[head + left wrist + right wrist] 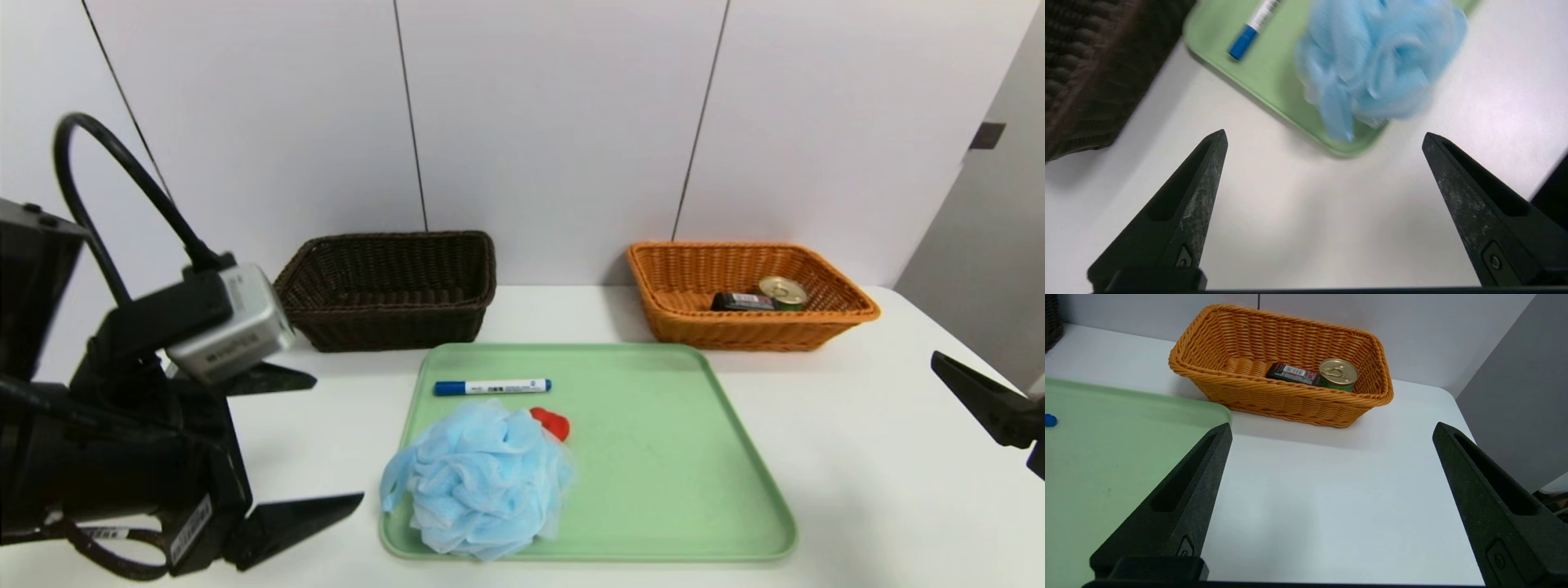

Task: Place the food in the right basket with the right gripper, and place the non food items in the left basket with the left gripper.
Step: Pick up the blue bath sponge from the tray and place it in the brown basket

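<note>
The light-blue bath pouf point(478, 482) point(1376, 61) lies on the near left of a green tray point(669, 457), with the red duck point(553, 422) half hidden behind it. Farther back lies the white marker point(491, 386) point(1253, 28) with its blue cap. The tin point(784, 291) point(1338, 373) and the black box point(741, 301) point(1292, 372) rest inside the orange right basket point(849, 306) point(1274, 396). The dark left basket point(392, 286) point(1081, 81) looks empty. My left gripper point(339, 438) point(1325, 134) hovers open, left of the tray near the pouf. My right gripper point(984, 408) point(1332, 425) stands open at the right table edge.
Both baskets stand against the white back wall, the dark one back left and the orange one back right. The tray point(1106, 457) takes up the table's middle. Bare white tabletop lies between the tray and each gripper.
</note>
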Motion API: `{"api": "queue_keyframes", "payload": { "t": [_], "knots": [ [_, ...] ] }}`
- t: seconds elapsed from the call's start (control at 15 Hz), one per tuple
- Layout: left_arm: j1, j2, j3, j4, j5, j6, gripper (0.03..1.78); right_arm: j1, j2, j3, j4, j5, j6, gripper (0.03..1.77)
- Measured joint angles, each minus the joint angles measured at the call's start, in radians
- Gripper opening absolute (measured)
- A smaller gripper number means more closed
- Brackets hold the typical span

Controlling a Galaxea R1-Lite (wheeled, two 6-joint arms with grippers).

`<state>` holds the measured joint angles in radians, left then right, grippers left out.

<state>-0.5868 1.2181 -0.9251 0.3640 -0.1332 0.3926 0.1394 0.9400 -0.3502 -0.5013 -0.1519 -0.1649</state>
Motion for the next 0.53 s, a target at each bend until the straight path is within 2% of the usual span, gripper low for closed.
{"api": "queue_keyframes", "payload": {
  "t": [0.07,0.2,0.53],
  "knots": [
    [-0.033,0.016,0.000,0.038,0.000,0.049,1.69,0.000,0.000,0.006,0.001,0.006,-0.001,1.69],
    [-0.076,0.058,0.000,0.036,0.002,0.098,1.69,0.000,-0.002,0.011,0.000,0.014,-0.001,1.69],
    [-0.097,0.185,-0.004,-0.194,0.004,0.105,1.69,0.001,-0.004,0.025,0.000,0.025,-0.001,1.69]
  ]
}}
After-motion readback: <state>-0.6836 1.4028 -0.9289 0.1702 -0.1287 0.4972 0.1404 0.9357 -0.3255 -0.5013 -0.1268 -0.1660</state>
